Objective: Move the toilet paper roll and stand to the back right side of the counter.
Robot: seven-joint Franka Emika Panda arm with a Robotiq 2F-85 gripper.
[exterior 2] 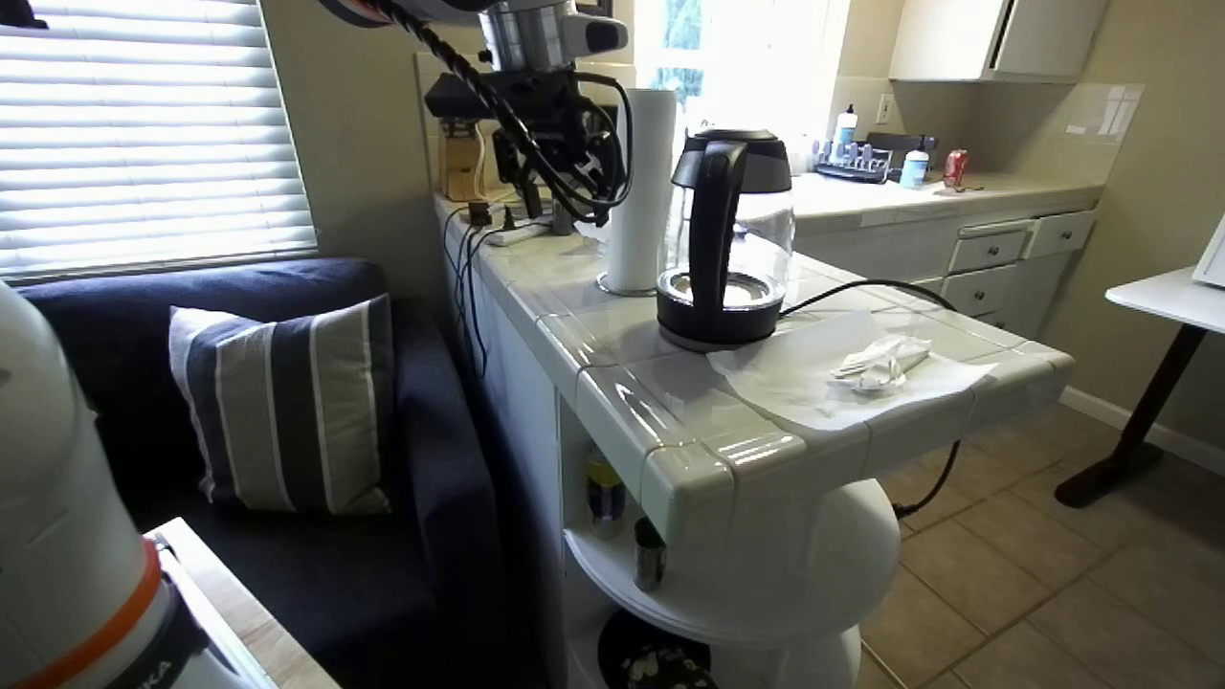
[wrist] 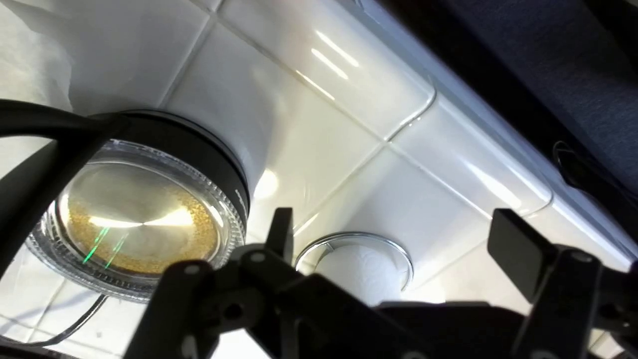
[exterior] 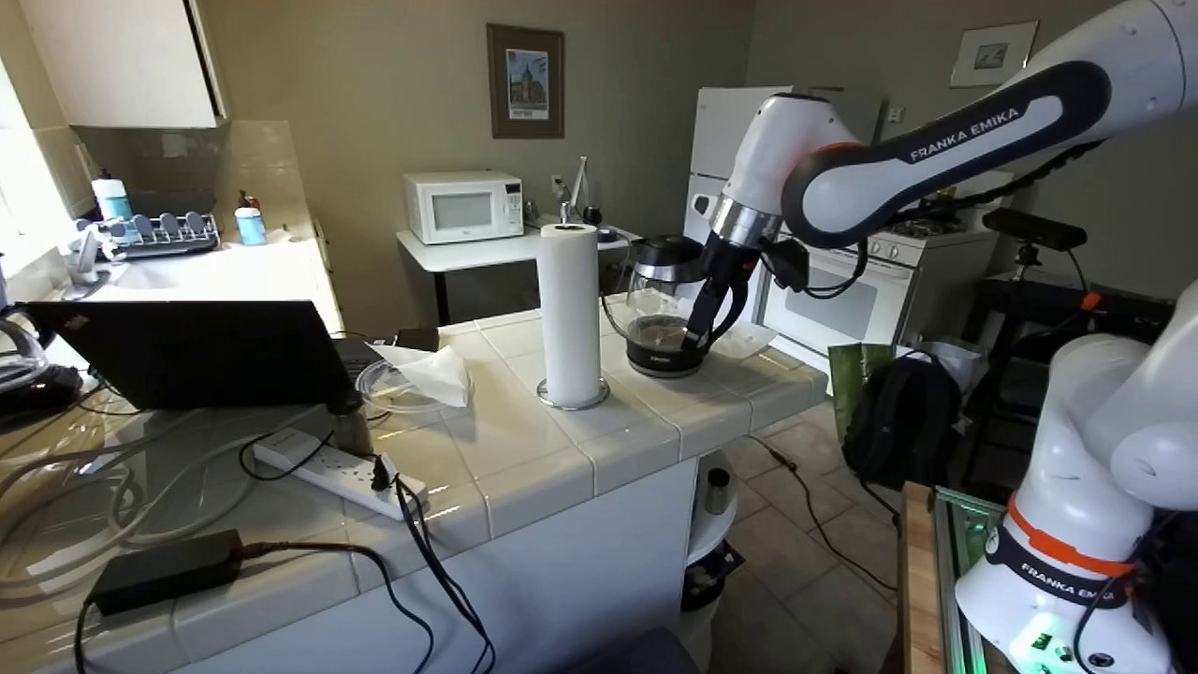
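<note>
The white paper roll stands upright on its stand with a thin ring base in both exterior views (exterior: 571, 314) (exterior 2: 639, 201), on the tiled off-white counter (exterior: 646, 426) (exterior 2: 632, 392). In the wrist view its lower part (wrist: 361, 274) and ring show between the fingers; the gripper body hides the rest. My gripper (wrist: 394, 229) is open, with a wide gap and nothing in it. In an exterior view the gripper (exterior: 702, 332) overlaps the glass kettle; in an exterior view it hangs left of the roll (exterior 2: 565, 196). It appears apart from the roll.
The glass kettle with black base (exterior: 663, 360) (exterior 2: 723, 321) (wrist: 144, 219) stands close to the roll. A paper sheet (exterior 2: 813, 383) with crumpled paper lies near the counter's end. A laptop (exterior: 187, 356), power strip (exterior: 328, 473), cables and a plastic-and-paper pile (exterior: 421, 379) occupy the other end.
</note>
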